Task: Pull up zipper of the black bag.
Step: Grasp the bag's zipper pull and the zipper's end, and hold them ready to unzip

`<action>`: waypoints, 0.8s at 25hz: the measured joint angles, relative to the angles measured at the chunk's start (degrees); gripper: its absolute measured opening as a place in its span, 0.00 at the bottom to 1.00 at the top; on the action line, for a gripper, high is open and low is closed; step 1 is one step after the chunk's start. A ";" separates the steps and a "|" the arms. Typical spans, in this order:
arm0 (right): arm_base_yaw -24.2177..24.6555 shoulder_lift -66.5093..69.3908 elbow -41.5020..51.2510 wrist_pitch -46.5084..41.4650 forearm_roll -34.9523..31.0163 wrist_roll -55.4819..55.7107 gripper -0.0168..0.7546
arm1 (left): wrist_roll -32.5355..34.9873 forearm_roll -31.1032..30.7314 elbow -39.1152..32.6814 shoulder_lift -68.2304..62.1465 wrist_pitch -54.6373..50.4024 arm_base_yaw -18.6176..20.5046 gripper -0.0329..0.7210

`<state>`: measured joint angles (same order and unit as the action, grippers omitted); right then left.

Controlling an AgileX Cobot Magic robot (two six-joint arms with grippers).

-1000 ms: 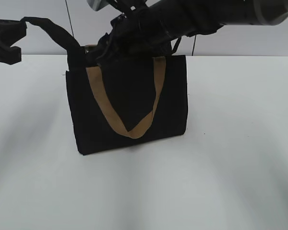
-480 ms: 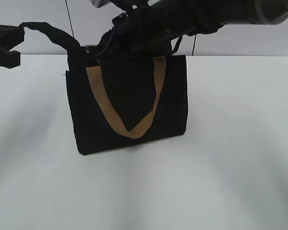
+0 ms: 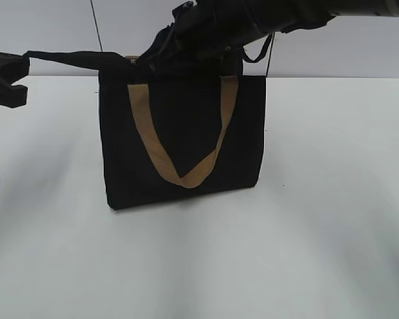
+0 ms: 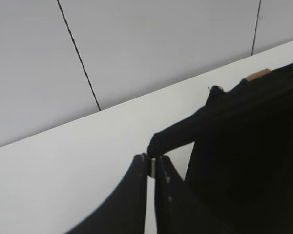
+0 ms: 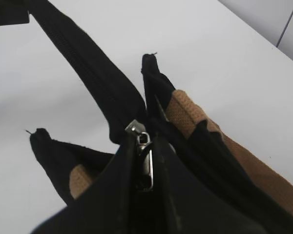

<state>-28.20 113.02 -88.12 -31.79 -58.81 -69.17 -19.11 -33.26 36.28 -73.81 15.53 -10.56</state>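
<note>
The black bag (image 3: 186, 146) stands upright on the white table, with a tan strap handle (image 3: 183, 176) hanging down its front. My left gripper (image 3: 6, 80) at the far left is shut on the end of the bag's black zipper tail (image 4: 185, 134), pulled out taut to the left; its jaws (image 4: 151, 163) pinch the tail's tip. My right gripper (image 3: 163, 56) is at the bag's top edge, shut on the silver zipper pull (image 5: 145, 161) between its fingers (image 5: 144, 146). The black bag (image 4: 249, 146) fills the right of the left wrist view.
White table (image 3: 319, 232) all round the bag. A pale wall with dark seams (image 4: 78, 53) runs behind the table's far edge. The right arm (image 3: 266, 16) reaches in from the upper right above the bag.
The zipper tail has gone from a slack arch to a taut, nearly level line. The bag has shifted slightly right and stands straighter. The right arm has risen a little.
</note>
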 joint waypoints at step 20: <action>6.56 -0.93 0.00 -4.36 10.35 5.84 0.10 | 0.00 0.05 0.00 0.00 -7.30 0.00 0.04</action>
<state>-21.65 112.09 -88.12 -36.15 -48.46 -63.33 -19.11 -33.20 36.28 -73.81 8.23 -10.56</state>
